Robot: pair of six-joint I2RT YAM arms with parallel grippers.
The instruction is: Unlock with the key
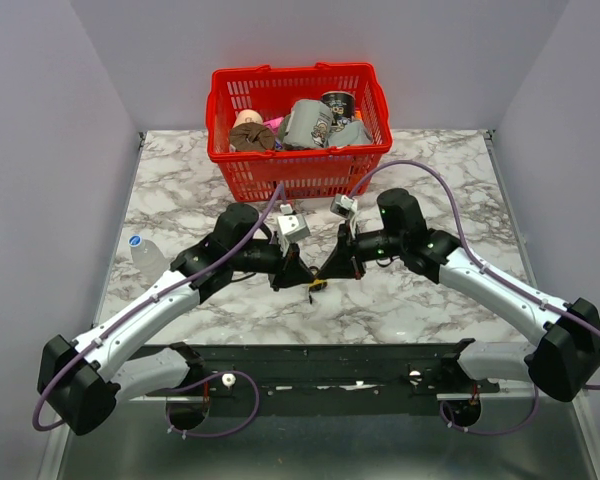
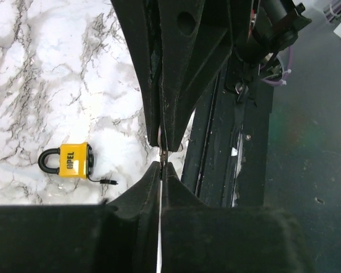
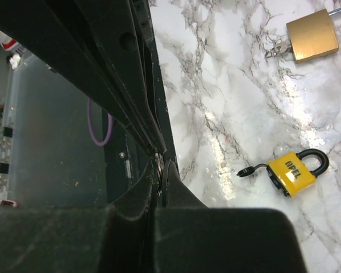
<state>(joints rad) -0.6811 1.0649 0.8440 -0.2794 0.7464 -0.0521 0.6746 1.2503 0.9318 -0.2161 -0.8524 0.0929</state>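
1. The left end effector (image 2: 162, 168) and the right end effector (image 3: 161, 168) are meeting tip to tip above the bench (image 2: 45, 68), each with its fingers pressed together.
2. The key (image 2: 162, 145) is showing only as a thin grey sliver where the tips meet. Both seem to be pinching it, though I cannot tell which one is carrying the hold.
3. The yellow-and-black padlock (image 2: 73, 161) is lying flat on the bench, apart from the tips, with a small dark tab (image 2: 107, 181) trailing from its base. The brass padlock (image 3: 311, 34) is lying well apart from it.
4. The key is looking light, stiff and smooth, so it is likely slipping or twisting easily under a loose pinch.
5. The best hold is probably across the flat head, leaving the blade free and pointing straight out.
6. The padlock is looking small and free to slide, so it is likely needing a steady hold on its body while the blade is going in.
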